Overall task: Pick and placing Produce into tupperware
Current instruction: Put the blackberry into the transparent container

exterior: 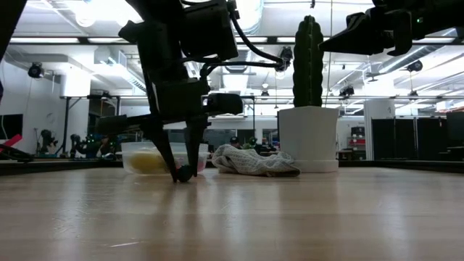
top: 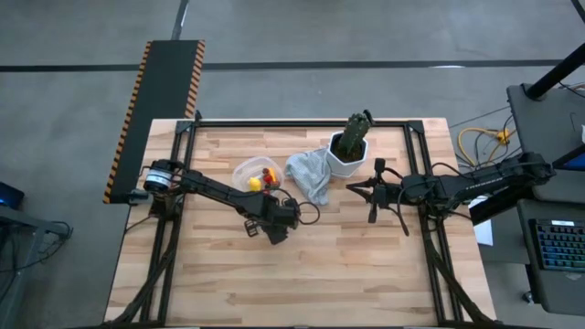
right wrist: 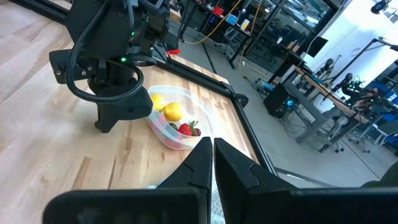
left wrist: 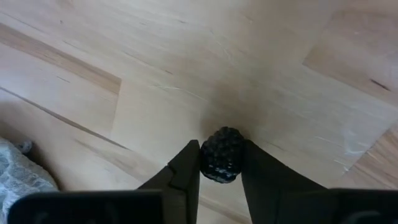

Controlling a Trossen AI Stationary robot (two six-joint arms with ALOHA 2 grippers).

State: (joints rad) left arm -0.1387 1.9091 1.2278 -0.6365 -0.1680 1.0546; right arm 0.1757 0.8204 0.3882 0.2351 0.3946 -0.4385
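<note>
L gripper [left wrist: 221, 163] clamps dark berry [left wrist: 221, 155], prob. on table | R gripper [right wrist: 212, 155] closed, empty

In the high view the left gripper [top: 274, 230] is covering whatever sits under it, so the dark bumpy berry [left wrist: 221, 155] is showing only in the low view and from the left wrist, its lower part hiding between the fingers. The left arm is blocking part of the clear container [exterior: 148, 158] in the low view. The grey cloth [left wrist: 18, 177] is running off the wrist picture's edge.
</note>
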